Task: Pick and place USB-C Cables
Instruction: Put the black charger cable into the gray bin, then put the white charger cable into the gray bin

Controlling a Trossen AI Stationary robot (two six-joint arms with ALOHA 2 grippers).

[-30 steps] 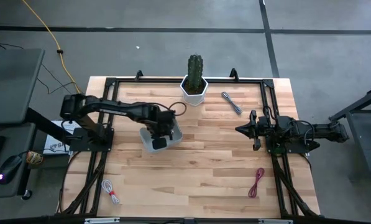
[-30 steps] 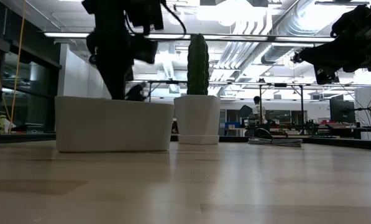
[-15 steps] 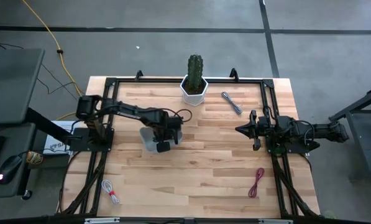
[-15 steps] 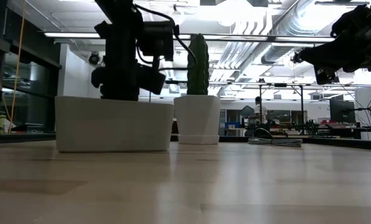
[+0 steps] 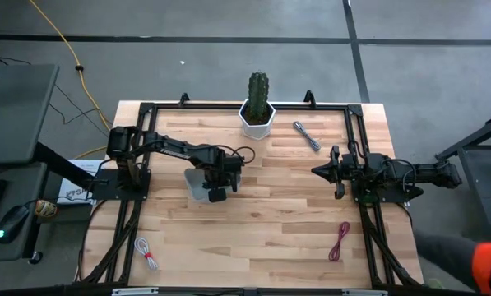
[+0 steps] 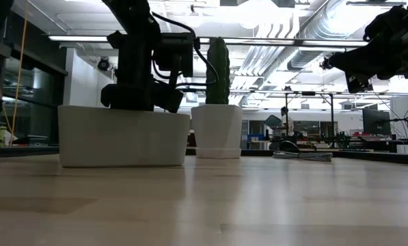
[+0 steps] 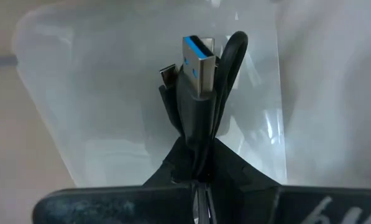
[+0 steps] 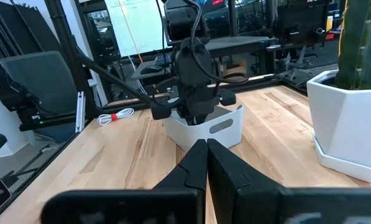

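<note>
A: Item: black cable (image 7: 201, 81), folded bundle, pinched in the closed jaws of the left gripper (image 5: 216, 186). Long axis runs straight out from the jaws; blue-tongued plug foremost, at upper centre of the left wrist view.

B: Position against the white bin (image 5: 197, 186)?

A: Directly over it. High view, centre-left: the gripper covers the bin's right part. Low view, left of centre: the jaws reach down behind the bin's front wall. Bundle lies inside the walls; whether it touches the floor of the bin, cannot tell.

B: So the move turns on that?

A: In my judgement yes: bundle in line with the bin below, release only wanting.

B: Other arm?

A: Right gripper (image 5: 324, 171), centre-right of the high view, jaws closed on nothing, well apart from the bin. Left is the nearer.

B: Remaining stock on the worktop (image 5: 270, 222)?

A: Grey cable (image 5: 307, 136), upper right, by the cactus pot (image 5: 257, 120). Dark red cable (image 5: 340, 241), lower right. White-and-red cable (image 5: 146, 253), lower left.

B: Change against the earlier entry?

A: Left arm has sunk lower into the bin. Right arm unmoved. An orange-sleeved person (image 5: 488, 263) has come in at lower right.
</note>
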